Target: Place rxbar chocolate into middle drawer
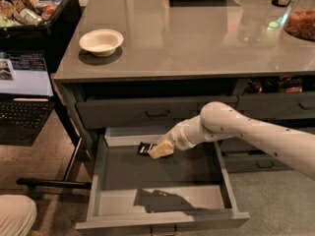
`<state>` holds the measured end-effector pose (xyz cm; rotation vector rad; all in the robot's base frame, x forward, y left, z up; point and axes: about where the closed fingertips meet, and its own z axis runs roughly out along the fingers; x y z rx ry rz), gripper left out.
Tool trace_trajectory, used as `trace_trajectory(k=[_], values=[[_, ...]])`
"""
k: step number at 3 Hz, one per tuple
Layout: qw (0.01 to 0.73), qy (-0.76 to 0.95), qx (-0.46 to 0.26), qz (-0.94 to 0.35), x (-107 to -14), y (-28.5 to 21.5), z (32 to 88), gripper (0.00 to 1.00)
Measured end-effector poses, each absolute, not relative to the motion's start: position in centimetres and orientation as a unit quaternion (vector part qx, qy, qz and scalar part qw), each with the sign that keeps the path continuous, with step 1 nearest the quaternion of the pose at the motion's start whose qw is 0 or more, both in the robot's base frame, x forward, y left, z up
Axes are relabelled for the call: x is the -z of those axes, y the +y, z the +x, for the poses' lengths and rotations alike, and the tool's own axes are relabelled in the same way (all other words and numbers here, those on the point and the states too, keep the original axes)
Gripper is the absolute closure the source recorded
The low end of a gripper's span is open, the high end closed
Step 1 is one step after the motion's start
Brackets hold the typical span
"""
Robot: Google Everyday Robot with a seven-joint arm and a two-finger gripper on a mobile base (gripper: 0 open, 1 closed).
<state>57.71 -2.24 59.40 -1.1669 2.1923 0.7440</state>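
Observation:
The middle drawer [189, 173] is pulled out wide below the counter, and its pale grey floor is bare. My gripper [158, 150] reaches in from the right on a white arm and hangs over the drawer's back middle part. It is shut on the rxbar chocolate [144, 148], a small black bar that sticks out to the left of the cream fingers. The bar sits a little above the drawer floor, in front of the pale back panel.
A white bowl [101, 41] stands on the grey counter [197, 38]. The shallower top drawer [157, 113] above is shut. Narrower drawers [275, 107] are to the right. A laptop [22, 100] and a black bin of snacks [29, 6] stand at the left.

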Motion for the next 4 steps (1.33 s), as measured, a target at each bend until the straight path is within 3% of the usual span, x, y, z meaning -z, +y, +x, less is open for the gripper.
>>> trace_trajectory(k=[2, 4], values=[[0.214, 0.773, -0.3, -0.516, -47.7, -1.9, 54.6, 1.0], [0.217, 0.761, -0.291, -0.537, -40.8, -2.3, 53.5, 1.0]])
